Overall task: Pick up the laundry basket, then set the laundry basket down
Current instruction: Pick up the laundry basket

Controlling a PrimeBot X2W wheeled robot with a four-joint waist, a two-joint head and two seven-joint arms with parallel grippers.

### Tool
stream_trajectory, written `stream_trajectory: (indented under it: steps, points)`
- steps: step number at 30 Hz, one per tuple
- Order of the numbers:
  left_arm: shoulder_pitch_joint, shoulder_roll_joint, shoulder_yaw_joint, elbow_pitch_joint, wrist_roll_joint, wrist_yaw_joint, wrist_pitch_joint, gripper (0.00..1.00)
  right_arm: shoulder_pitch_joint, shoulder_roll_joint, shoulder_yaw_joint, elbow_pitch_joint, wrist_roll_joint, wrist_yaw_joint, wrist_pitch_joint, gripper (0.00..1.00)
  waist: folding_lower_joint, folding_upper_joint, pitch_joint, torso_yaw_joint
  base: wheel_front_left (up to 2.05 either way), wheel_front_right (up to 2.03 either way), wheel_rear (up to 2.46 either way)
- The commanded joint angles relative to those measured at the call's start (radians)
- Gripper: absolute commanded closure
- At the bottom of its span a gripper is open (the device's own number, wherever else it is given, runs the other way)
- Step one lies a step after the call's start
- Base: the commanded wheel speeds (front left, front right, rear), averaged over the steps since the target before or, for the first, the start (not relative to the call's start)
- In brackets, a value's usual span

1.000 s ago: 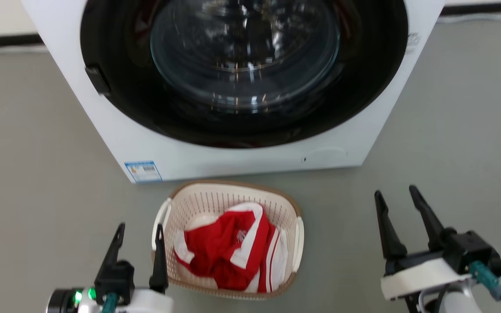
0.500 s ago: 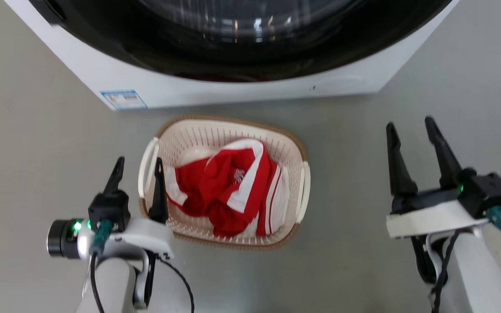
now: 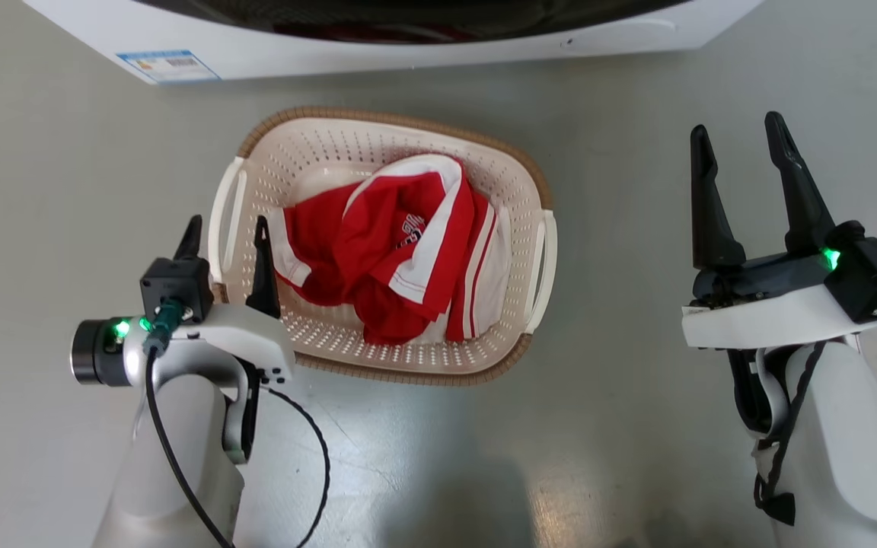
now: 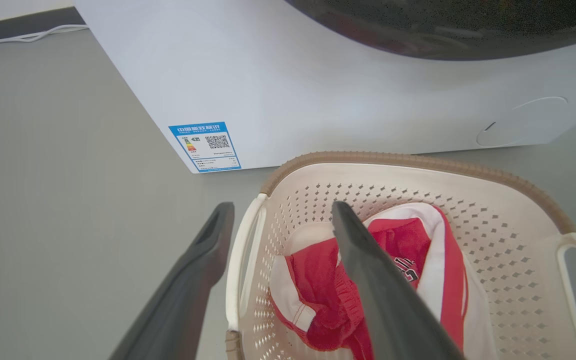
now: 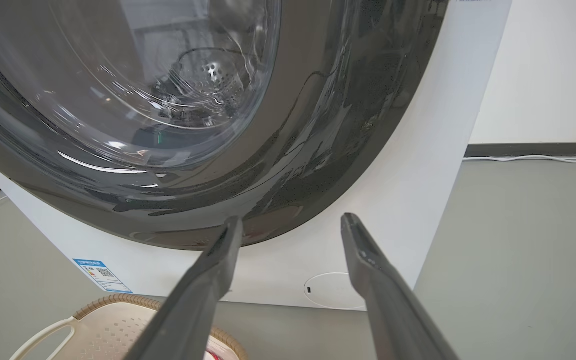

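Observation:
The laundry basket (image 3: 303, 163), cream and perforated with a brown rim, stands on the grey floor in front of the washer. It holds a red and white garment (image 3: 397, 243). My left gripper (image 3: 227, 224) is open and straddles the basket's left handle (image 3: 219, 205), one finger outside and one over the inside. The left wrist view shows the same: my left gripper (image 4: 283, 207) is around the white handle (image 4: 240, 260) of the laundry basket (image 4: 418, 170). My right gripper (image 3: 737, 125) is open and empty, well to the right of the right handle (image 3: 547, 266). The right gripper (image 5: 292, 218) points at the washer.
The white washer (image 3: 408, 53) with its dark round door (image 5: 168, 100) stands close behind the basket, a blue label (image 3: 167, 65) at its lower left corner. A basket corner (image 5: 108, 325) shows in the right wrist view. Grey floor (image 3: 621, 380) lies all around.
The head camera has tilted down, so the washer slid up the picture. My left gripper has come over the basket's left handle and now straddles it. Both grippers stay open.

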Motion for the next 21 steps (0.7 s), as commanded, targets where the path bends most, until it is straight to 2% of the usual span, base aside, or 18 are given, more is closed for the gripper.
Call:
stream_trajectory:
  steps: [1,16,21]
  points:
    - [-0.011,0.019,0.031,-0.011,0.012,-0.002,-0.006,0.0,-0.002,0.003,0.022,-0.026,0.01,0.007,-0.009,0.0,0.0,0.0,0.019,0.0,0.0,0.0,0.0]
    - [-0.129,0.053,0.074,0.151,0.035,-0.007,-0.006,0.0,-0.046,0.003,0.037,-0.063,0.017,0.007,-0.009,0.0,0.0,0.0,0.126,-0.017,0.0,0.0,0.0]
    - [-0.159,0.065,0.088,0.188,0.038,0.006,-0.006,0.0,-0.046,0.003,0.042,-0.075,0.02,0.007,-0.009,0.0,0.0,0.0,0.154,-0.022,0.0,0.0,0.0]
